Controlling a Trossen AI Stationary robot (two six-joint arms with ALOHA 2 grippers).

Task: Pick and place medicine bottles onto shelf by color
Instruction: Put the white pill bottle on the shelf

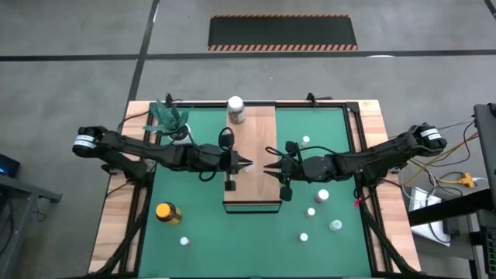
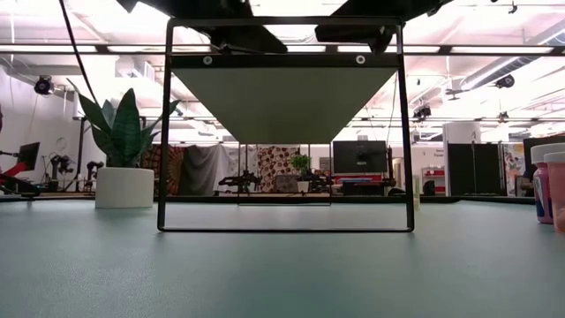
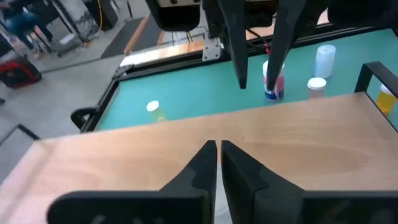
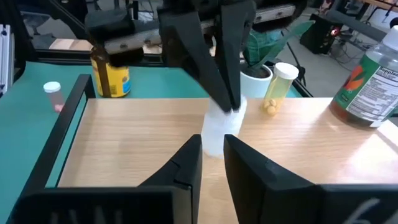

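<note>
Left gripper [image 1: 246, 163] over shelf [image 1: 252, 124] at 9 o'clock — fingers pinched together, empty. Right gripper [image 1: 268, 168] at 3 o'clock — narrow gap, holding nothing.

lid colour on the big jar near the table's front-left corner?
Yellow, on an amber jar. The high view shows it best.

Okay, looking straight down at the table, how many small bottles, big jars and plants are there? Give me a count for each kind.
Small bottles: 6
Big jars: 2, yellow-lidded jar, white-lidded jar
Potted plant: 1
Total: 9 in the high view; the arms may hide more.
</note>
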